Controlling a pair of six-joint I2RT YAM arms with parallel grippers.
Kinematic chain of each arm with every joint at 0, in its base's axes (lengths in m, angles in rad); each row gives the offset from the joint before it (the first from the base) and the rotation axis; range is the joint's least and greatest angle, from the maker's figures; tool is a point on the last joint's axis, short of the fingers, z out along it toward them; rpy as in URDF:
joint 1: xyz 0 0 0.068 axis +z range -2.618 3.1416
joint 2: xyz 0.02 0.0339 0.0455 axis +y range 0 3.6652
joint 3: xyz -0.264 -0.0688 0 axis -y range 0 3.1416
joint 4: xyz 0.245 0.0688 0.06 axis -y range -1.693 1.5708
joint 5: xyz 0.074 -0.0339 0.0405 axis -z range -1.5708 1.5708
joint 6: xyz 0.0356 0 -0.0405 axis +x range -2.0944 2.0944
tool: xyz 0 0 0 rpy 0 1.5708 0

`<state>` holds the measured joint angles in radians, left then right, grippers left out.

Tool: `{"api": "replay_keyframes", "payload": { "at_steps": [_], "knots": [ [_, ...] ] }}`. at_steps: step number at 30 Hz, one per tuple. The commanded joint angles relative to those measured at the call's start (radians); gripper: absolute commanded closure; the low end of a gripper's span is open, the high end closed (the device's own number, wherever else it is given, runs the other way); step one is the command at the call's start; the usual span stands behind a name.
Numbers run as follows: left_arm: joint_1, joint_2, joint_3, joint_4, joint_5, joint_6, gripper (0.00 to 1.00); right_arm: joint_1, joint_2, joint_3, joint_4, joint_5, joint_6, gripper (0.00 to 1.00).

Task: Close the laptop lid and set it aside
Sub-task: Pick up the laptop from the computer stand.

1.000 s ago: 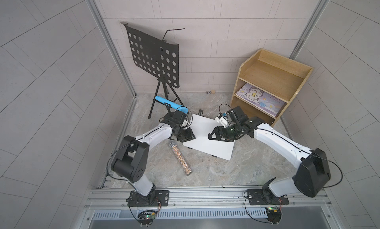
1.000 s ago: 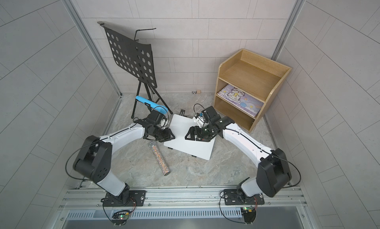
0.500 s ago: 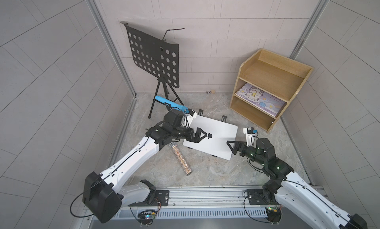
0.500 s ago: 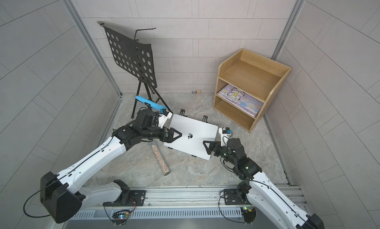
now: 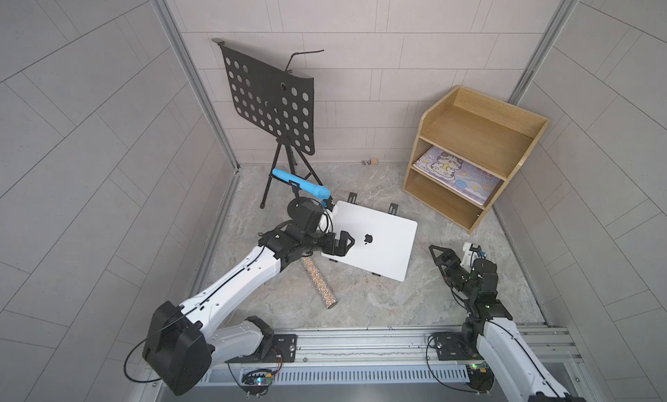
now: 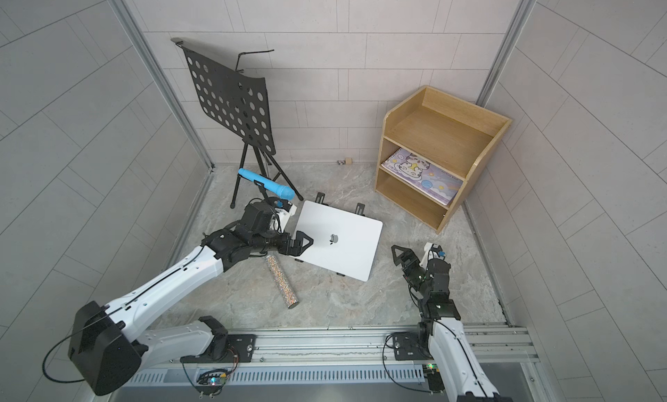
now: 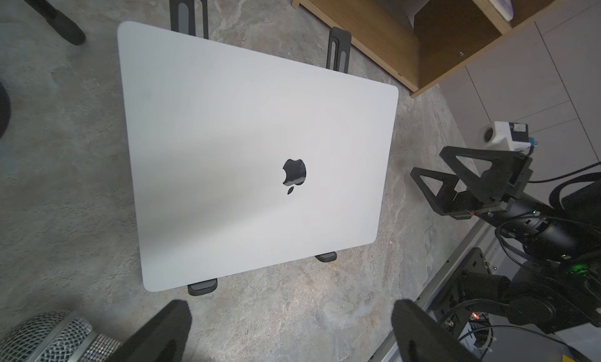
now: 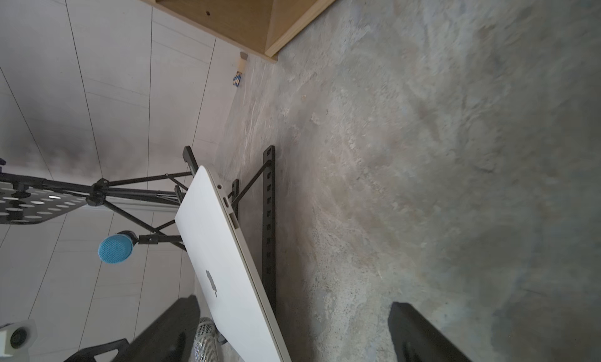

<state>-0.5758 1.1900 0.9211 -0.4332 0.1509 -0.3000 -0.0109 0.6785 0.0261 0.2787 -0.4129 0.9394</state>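
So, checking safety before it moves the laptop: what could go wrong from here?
The closed laptop sits tilted on the black stand; a one-sided lift by the open left claw could slide it off. The glittery microphone lies beside the stand, where that claw could knock it.

Robotics test cell: in both top views, grey panel walls box in three sides, joined by metal corner posts. Across the lower edge of the frame a metal rail carries two white-and-black robot arms, the left arm and the right arm, with a bare circuit board and loose cables beneath. Props sit on the marble-look floor: a music stand at upper left, a wooden shelf with a notebook at right, a blue microphone and a laptop at centre.
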Motion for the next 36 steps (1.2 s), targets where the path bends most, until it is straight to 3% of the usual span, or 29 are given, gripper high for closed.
{"api": "replay_keyframes", "payload": {
  "at_steps": [1,8,13,29,36],
  "knots": [
    [0.005,-0.019,-0.013,0.016,0.004,-0.014,0.0,-0.01,0.138,0.073,0.085,-0.204,-0.069,0.06],
    [0.005,-0.034,-0.022,0.015,0.027,-0.016,0.0,-0.011,0.467,0.224,0.162,-0.417,-0.138,0.13],
    [0.006,-0.045,-0.019,-0.001,0.033,-0.011,0.0,-0.011,0.666,0.282,0.278,-0.518,-0.134,0.24],
    [0.007,-0.039,-0.001,-0.028,0.042,-0.008,0.0,0.024,1.023,0.347,0.662,-0.651,-0.061,0.4],
    [0.007,-0.03,0.013,-0.048,0.037,-0.005,0.0,0.044,1.198,0.351,0.953,-0.693,0.061,0.47]
  ]
}}
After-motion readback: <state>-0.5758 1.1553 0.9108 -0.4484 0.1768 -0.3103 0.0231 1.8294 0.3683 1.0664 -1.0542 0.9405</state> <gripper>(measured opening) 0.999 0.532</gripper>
